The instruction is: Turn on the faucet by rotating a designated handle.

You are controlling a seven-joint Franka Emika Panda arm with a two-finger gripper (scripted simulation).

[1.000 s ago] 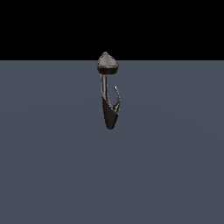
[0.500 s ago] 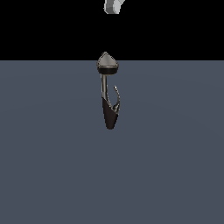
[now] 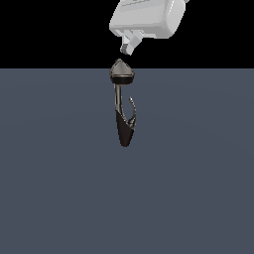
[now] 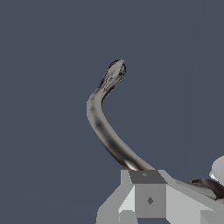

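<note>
In the exterior view the faucet [image 3: 123, 106] stands alone on the flat grey floor [image 3: 54, 188], a little above the picture's centre. It has a tapered dark base, a slim grey stem and a cone-shaped cap [image 3: 121, 72] on top. The handle [image 3: 132, 110] is a thin curved silver lever that branches from the dark body at about 2 o'clock and hooks upward beside the stem. It looks like rigid, smooth metal: stiff, not fragile, but slim and probably slippery, so the hold is best taken near its free tip, where a push turns it most easily. The gripper [image 3: 128, 47] hangs just above the cap, at 12 o'clock from the faucet, touching nothing. Only one short finger [image 3: 129, 45] shows clearly under the white body, so I cannot tell from here how far the fingers are spread.

In the wrist view a curved grey stem [image 4: 103, 124] sweeps across the plain grey floor and ends in a small tapered tip [image 4: 114, 74]; whether it is the lever or the faucet's stem I cannot tell. Grey blocks of the gripper [image 4: 148, 199] sit at the 6 o'clock edge, with nothing between them. Their spacing is cropped, so open or closed stays unclear.
</note>
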